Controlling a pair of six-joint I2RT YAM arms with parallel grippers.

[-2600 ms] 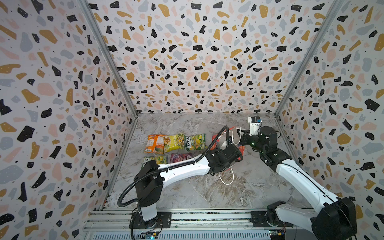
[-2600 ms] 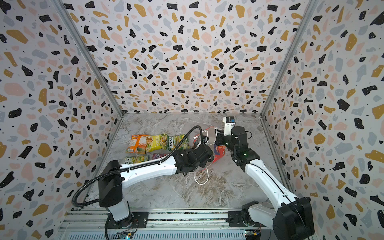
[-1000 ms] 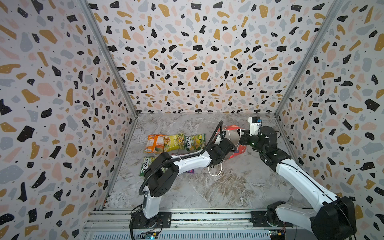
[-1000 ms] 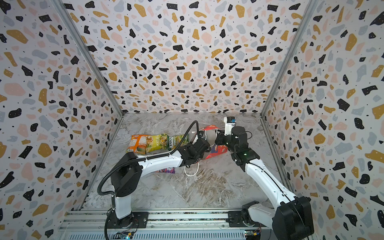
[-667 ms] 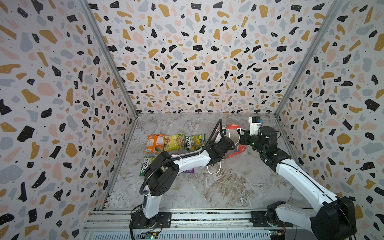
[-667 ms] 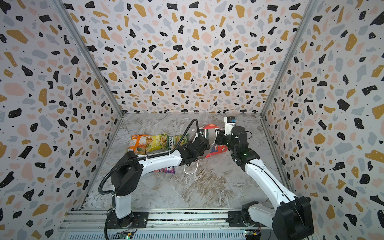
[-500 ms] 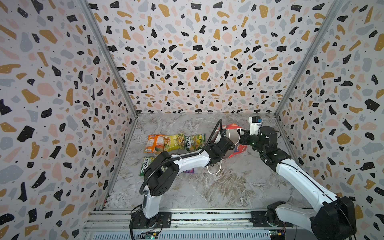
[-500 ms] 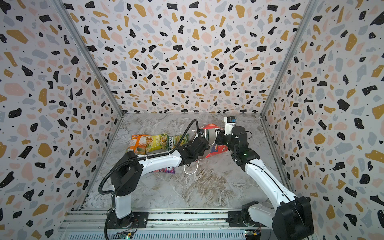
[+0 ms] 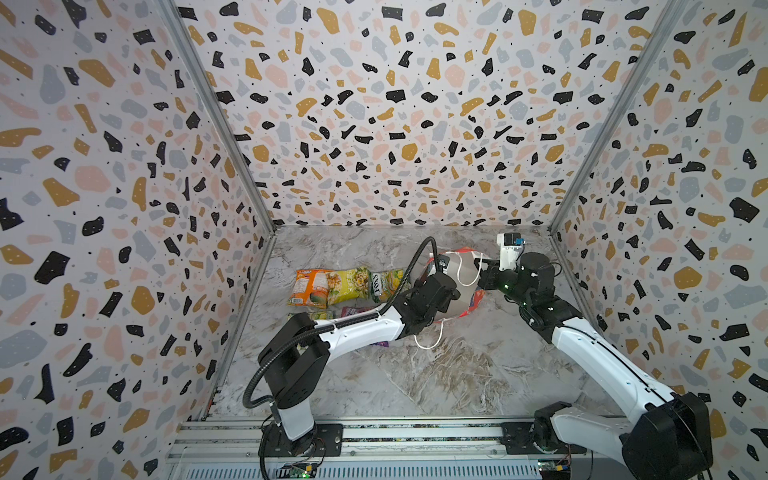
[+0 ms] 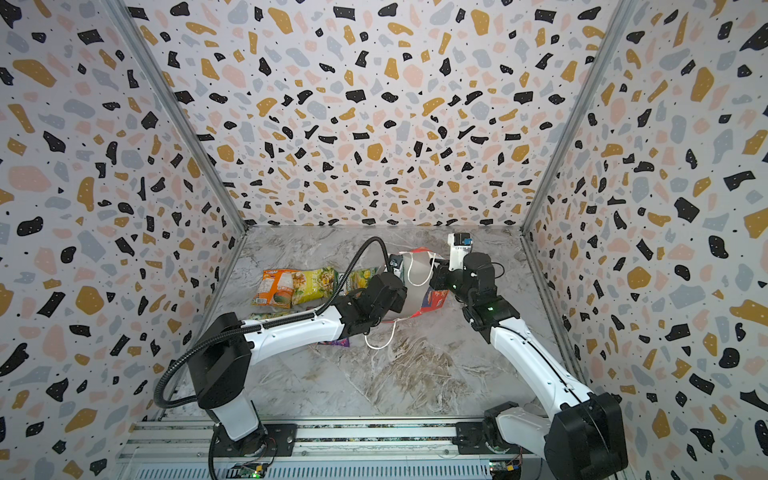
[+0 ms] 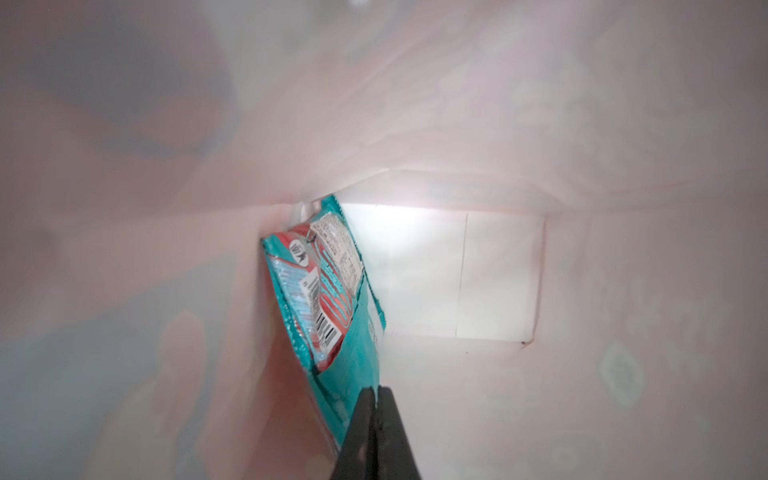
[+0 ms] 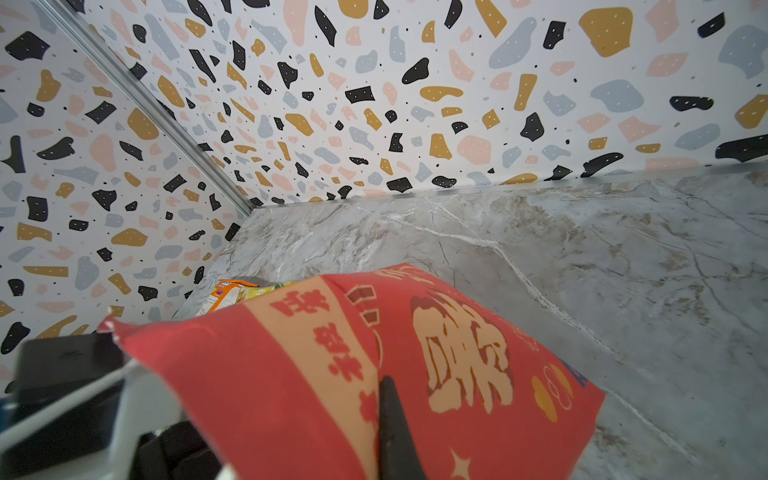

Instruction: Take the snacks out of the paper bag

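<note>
Pinching near corner of teal-red packet [image 11: 324,291] with left gripper [image 11: 376,392], jaws pressed together, deep inside paper bag [image 11: 498,270]. Packet on edge against white inner side wall, barcode side showing, far end reaching bottom panel. Both hidden in both top views behind left arm's wrist, plugged into bag mouth.

Clamped shut on bag's upper wall near rim with right gripper [image 12: 384,384]. One finger visible on red outside with gold characters, other hidden.

Bag lying on its side in both top views [image 9: 473,301] [image 10: 434,299], back right of marble tabletop [image 9: 415,374], mouth facing left arm. One white cord handle [image 9: 419,347] looped on tabletop just below mouth.

Outside bag, left of mouth, back row with edges touching: orange packet [image 9: 311,286], yellow packet [image 9: 348,284], green FOX'S packet [image 9: 388,282]. Nearer row mostly covered by left arm: green-yellow packet [image 9: 320,314] peeking above forearm, purple packet [image 10: 332,343] poking out below it.
</note>
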